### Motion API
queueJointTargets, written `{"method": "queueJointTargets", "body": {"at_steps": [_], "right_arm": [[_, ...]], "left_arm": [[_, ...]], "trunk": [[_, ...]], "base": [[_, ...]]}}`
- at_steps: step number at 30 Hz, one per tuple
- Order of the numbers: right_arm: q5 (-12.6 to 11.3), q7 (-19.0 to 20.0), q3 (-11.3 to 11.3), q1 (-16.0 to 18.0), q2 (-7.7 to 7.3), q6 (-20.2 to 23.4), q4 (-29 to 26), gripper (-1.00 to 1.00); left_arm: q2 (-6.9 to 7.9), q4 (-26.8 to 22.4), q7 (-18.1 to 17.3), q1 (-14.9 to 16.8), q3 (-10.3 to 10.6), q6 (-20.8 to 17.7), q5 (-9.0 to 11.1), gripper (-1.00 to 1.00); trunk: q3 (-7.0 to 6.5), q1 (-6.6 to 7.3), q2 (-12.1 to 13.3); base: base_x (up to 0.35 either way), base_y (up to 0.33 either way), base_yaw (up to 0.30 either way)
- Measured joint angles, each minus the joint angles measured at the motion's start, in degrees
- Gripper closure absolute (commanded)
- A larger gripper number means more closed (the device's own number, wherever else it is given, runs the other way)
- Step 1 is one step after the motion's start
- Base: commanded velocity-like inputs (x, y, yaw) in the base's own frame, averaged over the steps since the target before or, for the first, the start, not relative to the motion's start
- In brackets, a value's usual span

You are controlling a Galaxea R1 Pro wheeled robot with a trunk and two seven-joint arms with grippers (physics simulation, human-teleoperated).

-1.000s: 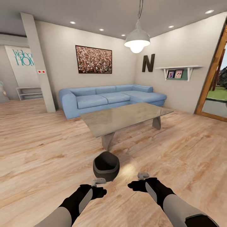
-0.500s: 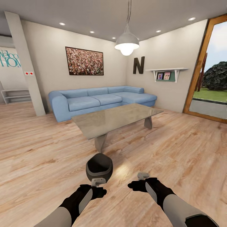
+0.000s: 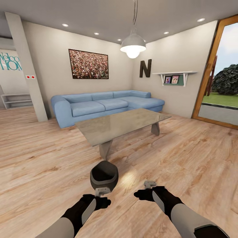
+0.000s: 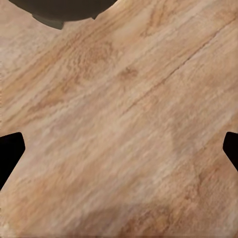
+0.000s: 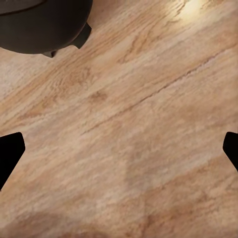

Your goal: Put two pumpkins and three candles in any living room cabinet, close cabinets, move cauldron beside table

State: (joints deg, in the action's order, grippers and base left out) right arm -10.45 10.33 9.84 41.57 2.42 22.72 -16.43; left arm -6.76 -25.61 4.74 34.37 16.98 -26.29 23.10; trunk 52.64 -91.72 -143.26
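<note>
head view: cauldron (image 3: pixel 104 176) on floor (image 3: pixel 185 155), near table (image 3: pixel 122 124) end, just ahead of left gripper (image 3: pixel 102 191). right gripper (image 3: pixel 150 183) beside it. both spread, empty. step judged: cauldron placement. next: nudge it toward table leg, or confirm it is close enough.

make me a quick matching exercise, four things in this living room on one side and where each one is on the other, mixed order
Things:
1. cauldron
2. sofa
3. lamp
4. coffee table

Places:
A. hanging from the ceiling
B. against the wall under the framed picture
C. on the floor just ahead of the left gripper
D. between the cauldron and the sofa

Pairs: 1-C, 2-B, 3-A, 4-D
</note>
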Motion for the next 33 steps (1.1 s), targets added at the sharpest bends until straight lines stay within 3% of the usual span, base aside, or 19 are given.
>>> {"method": "queueJointTargets", "body": {"at_steps": [3,6,10,15,18,25,33], "right_arm": [[0.0,0.1,0.0,0.0,0.05,0.0,0.0,-1.00],[0.2,0.1,0.1,0.0,0.08,-0.2,0.0,-1.00],[0.6,0.2,0.2,0.0,0.35,-0.6,0.0,-1.00],[0.7,0.1,0.3,0.0,0.59,-0.6,0.0,-1.00],[0.8,0.1,0.3,0.0,0.48,-0.6,0.0,-1.00],[0.8,0.0,0.4,0.0,0.16,-0.6,-0.1,-1.00],[0.7,-0.3,0.4,-0.2,0.33,-0.6,0.8,-1.00]], "left_arm": [[0.01,1.4,0.0,0.0,-0.1,0.4,2.1,-1.00],[0.12,1.7,0.0,0.0,-0.1,1.5,6.2,-1.00],[0.16,1.9,0.0,0.0,0.0,1.9,8.8,-1.00],[0.17,2.5,0.0,0.0,0.1,2.0,9.0,-1.00],[0.17,5.7,0.0,0.0,0.2,2.3,9.0,-1.00],[0.17,8.0,0.5,0.0,0.2,6.7,8.7,-1.00],[0.49,9.1,0.6,0.0,0.3,6.5,8.9,-1.00]], "trunk": [[0.00,0.00,0.0],[0.00,0.00,0.0],[-0.61,0.30,0.5],[-1.51,1.40,2.5],[-2.05,2.06,3.7],[-3.30,3.59,6.5],[-4.74,5.35,9.7]], "base": [[0.000,0.000,0.000],[0.000,0.000,0.000],[0.000,0.000,0.000],[0.000,0.000,0.000],[0.000,0.000,0.000],[0.000,0.000,0.000],[0.000,0.000,0.000]]}}
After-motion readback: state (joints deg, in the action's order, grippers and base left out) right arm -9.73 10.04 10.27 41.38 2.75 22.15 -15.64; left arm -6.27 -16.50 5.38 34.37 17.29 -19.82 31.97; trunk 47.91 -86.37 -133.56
